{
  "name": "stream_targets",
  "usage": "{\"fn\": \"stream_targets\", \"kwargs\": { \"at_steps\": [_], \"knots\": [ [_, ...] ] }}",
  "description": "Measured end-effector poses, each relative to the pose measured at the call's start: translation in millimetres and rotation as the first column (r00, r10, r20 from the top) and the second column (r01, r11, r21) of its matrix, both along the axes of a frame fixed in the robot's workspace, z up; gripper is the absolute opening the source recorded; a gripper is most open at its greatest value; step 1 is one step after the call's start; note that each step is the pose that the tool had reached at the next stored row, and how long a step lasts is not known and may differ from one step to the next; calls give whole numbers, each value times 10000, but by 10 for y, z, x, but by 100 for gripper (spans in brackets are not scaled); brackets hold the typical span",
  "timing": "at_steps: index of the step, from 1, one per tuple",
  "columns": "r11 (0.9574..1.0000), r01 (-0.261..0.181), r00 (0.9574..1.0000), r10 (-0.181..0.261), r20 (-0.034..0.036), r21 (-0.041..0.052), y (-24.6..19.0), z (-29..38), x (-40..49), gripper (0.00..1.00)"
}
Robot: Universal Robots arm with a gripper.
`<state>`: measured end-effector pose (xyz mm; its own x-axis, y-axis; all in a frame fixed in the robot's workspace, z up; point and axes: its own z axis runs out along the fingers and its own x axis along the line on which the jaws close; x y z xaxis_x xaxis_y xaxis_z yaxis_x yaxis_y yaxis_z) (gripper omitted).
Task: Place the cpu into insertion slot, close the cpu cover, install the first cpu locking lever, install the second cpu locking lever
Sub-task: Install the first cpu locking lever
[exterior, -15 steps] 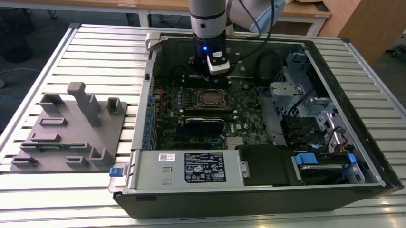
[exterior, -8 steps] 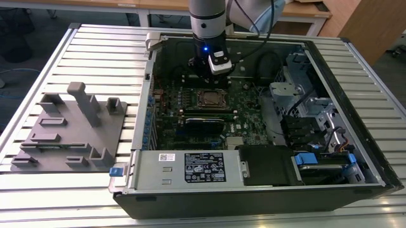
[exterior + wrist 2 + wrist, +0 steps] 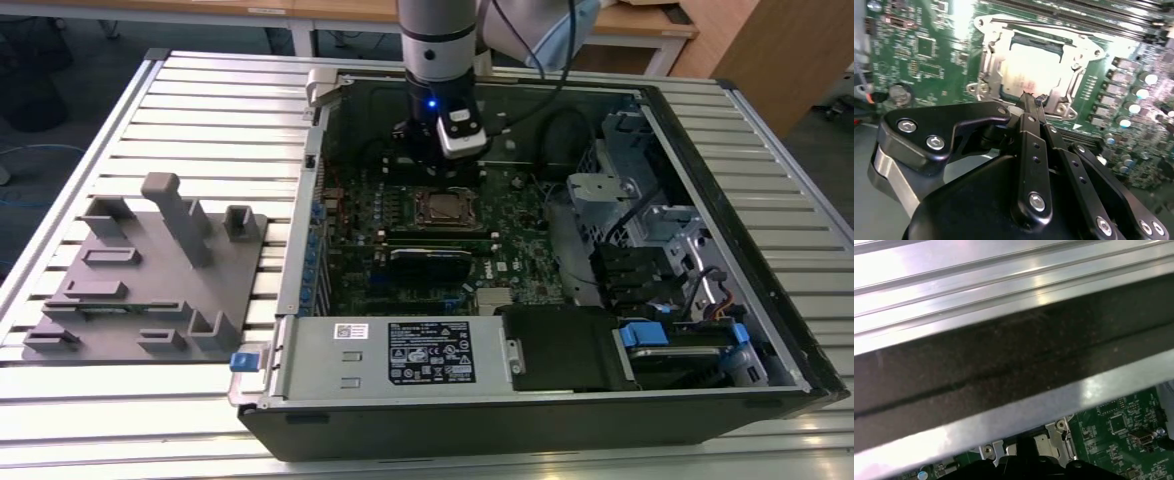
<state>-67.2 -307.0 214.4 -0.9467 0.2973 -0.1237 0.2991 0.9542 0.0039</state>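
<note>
We see the chip [image 3: 1031, 70] lying flat in its socket [image 3: 442, 209] on the green board [image 3: 521, 225], near the board's far edge inside the open computer case [image 3: 747, 330]. In the second wrist view the silvery cover frame [image 3: 989, 60] lies around the chip. The gripper [image 3: 1030, 99] hangs just over the socket's far rim, its two black fingers [image 3: 1026, 112] pressed together with nothing between them. The case rests on a slatted metal table [image 3: 214, 95], beside a grey fixture block [image 3: 147, 280].
</note>
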Motion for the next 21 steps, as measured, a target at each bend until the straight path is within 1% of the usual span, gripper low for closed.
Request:
{"fn": "stream_targets", "kwargs": {
  "at_steps": [1,2,7,14,16,17,21],
  "knots": [
    [10000,-3,10000,3,-94,0,0,-2,0,11],
    [10000,-3,9999,3,-108,-1,0,-2,0,11],
    [10000,-32,9999,32,-113,0,0,-3,3,11],
    [9986,-536,9985,536,-113,0,-3,-10,33,11],
    [9983,-583,9982,583,-112,2,-20,-11,33,11],
    [9982,-594,9982,593,-114,1,-35,-11,33,11],
    [9982,-602,9981,602,-114,0,-122,-14,33,11]
  ]
}}
